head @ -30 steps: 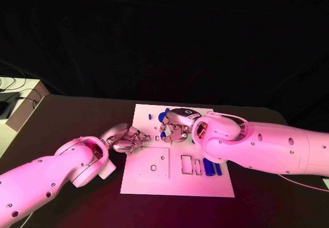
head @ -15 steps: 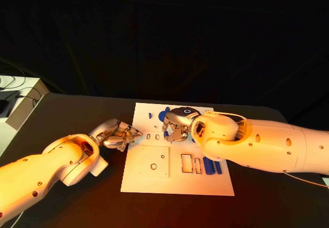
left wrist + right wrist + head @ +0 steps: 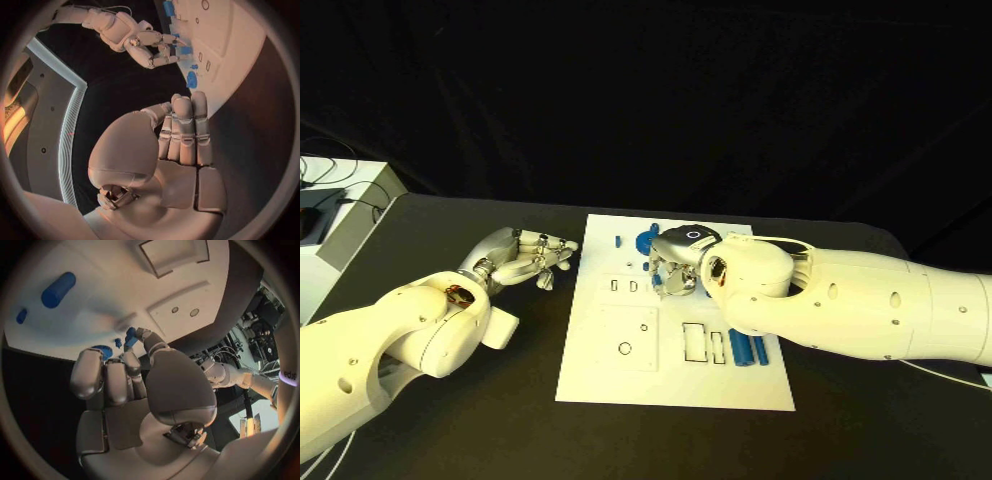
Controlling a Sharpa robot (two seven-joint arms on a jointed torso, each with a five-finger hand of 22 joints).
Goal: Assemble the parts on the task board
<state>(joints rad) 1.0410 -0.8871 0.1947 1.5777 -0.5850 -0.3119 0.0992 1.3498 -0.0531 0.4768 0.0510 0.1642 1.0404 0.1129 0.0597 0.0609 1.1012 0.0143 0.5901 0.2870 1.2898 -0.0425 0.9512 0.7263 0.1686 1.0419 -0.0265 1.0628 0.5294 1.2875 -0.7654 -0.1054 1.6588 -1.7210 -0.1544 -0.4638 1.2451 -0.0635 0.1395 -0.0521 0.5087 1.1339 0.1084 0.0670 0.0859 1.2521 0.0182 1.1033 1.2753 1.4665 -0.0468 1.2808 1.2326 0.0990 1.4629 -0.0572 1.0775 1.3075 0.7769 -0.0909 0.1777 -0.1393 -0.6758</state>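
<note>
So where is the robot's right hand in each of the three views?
Head view: right hand over the far half of the task board.
Left wrist view: right hand at the board's edge.
Right wrist view: right hand in the middle, pinching a small blue part.
Shared landmark: the white task board.

The task board (image 3: 675, 385) is plain white, its cut-out slots outlined in dark lines; the parts on it are bright blue, among them two long blue bars (image 3: 747, 351) lying side by side and a small blue piece (image 3: 130, 337) at the right hand's fingers (image 3: 107, 375); the worktop (image 3: 444, 420) is black; both arms are white; the left hand (image 3: 521, 262) and the right hand (image 3: 672, 272) are silver with darker seams.
</note>
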